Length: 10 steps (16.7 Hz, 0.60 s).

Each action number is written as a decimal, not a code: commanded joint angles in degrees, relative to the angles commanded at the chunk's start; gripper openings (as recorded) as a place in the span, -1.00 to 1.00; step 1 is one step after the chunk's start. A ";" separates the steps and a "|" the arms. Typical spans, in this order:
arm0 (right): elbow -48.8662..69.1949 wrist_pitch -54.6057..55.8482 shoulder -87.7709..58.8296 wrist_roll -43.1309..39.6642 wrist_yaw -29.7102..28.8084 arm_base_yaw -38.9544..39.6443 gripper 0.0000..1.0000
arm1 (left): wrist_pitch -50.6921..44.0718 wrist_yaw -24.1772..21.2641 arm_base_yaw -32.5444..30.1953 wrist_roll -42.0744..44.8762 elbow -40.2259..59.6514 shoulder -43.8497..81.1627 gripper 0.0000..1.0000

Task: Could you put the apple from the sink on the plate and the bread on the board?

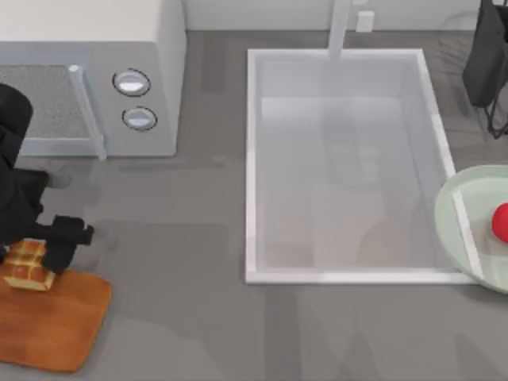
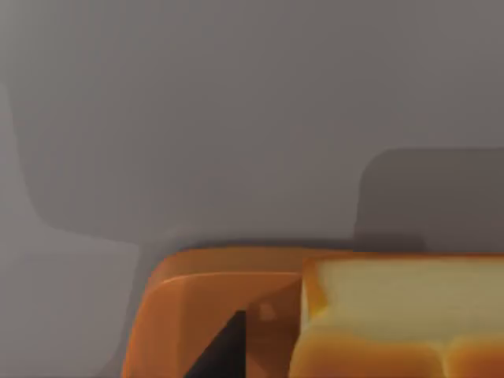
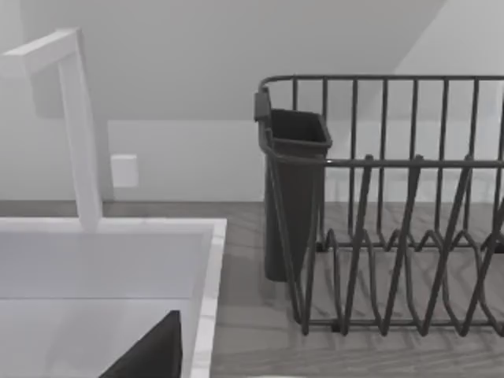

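Bread (image 1: 28, 265) on board (image 1: 55, 321), half-hidden by left end effector (image 1: 49, 252).

Kitchen counter: sink (image 1: 254, 159), faucet (image 3: 75, 126), microwave (image 1: 103, 71), dish rack (image 3: 394, 205)

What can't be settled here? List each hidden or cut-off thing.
- Apple and plate: cut by the top view's right edge.
- Left claw: black body covers the fingers at the bread over the board; grip unreadable.
- Right claw: outside the top view, all but one fingertip unseen.
- Bread-to-board contact: undecidable in the left wrist view.
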<state>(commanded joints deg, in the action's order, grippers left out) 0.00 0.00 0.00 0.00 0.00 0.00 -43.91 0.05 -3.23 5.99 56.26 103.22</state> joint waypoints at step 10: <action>0.00 0.00 0.00 0.00 0.00 0.00 1.00 | 0.00 0.00 0.00 0.00 0.00 0.00 -1.00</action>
<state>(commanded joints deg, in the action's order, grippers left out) 0.00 0.00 0.00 0.00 0.00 0.00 -43.91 0.05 -3.23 5.99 56.26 103.22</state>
